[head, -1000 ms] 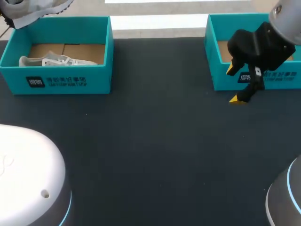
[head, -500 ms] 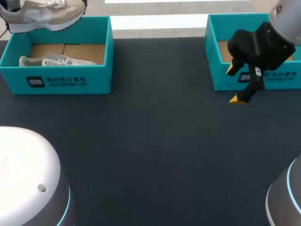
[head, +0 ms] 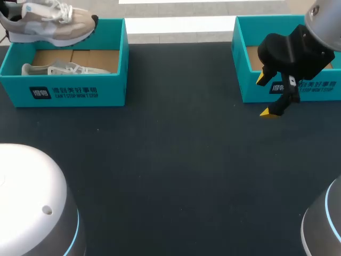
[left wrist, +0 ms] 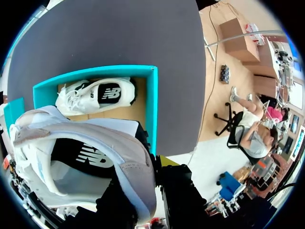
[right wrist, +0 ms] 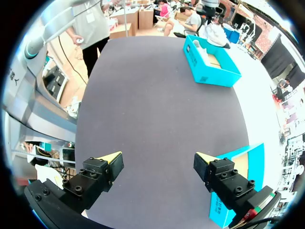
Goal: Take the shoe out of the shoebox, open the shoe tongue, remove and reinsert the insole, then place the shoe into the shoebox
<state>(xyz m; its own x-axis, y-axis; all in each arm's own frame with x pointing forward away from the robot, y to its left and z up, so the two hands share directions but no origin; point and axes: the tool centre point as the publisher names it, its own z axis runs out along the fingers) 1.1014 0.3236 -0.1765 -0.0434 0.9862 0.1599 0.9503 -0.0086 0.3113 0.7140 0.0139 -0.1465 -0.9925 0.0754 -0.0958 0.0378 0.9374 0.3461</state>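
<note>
Left end effector (left wrist: pixel 148 183) clamped on a grey-and-white shoe (left wrist: pixel 81 157), its black fingers pressing the shoe's collar from 2 sides. Directly ahead of it lies the open teal left shoebox (left wrist: pixel 151 105), with a second shoe (left wrist: pixel 95 95) upright on the cardboard floor. In the head view the held shoe (head: pixel 50 24) hangs sole-down above the far corner of that shoebox (head: pixel 80 90); the second shoe (head: pixel 64 69) rests inside. Right end effector (right wrist: pixel 156 160), fingers wide apart and gripping nothing, hovers (head: pixel 267 96) above the dark tabletop (head: pixel 176 170). The right shoebox (right wrist: pixel 238 164) stands just beside 1 finger (head: pixel 250 90). The left shoebox (right wrist: pixel 209 71) sits far to the left of this end effector.
</note>
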